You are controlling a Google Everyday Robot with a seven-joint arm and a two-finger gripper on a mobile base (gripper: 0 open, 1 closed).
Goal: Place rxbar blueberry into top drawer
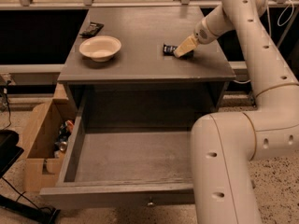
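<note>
Starting far left of the fingers (188, 44) and low: an open cardboard box (36, 139) sits on the floor beside the cabinet, some cans or the like in it, can't read them. Up on the grey tabletop (140, 36), well left of the fingers at the far-left corner, lies a black-brown wrapper (91, 29). Nearer the fingers but clearly apart from them, a pale round bowl (100, 48) stands upright near the left front of the top, looks empty. Below the fingers and toward the camera, the top drawer (74, 149) is pulled wide out, grey floor bare, small round knob (150, 202) at the middle of its front panel. The rxbar blueberry (168, 49) lies flat on the tabletop, right of centre, not in the drawer. Its dark navy left end sticks out just left of the fingertips, and the rest is under them. The gripper (179, 52) is down at the tabletop on the bar's middle, slanting in from the upper right. The fingers read as one pale wedge drawn together, pinching the bar, which touches the table surface. Right of the fingers the white arm (261, 139) runs up to the top right corner, down the right edge, then fills the lower right in front of the drawer's right side.
</note>
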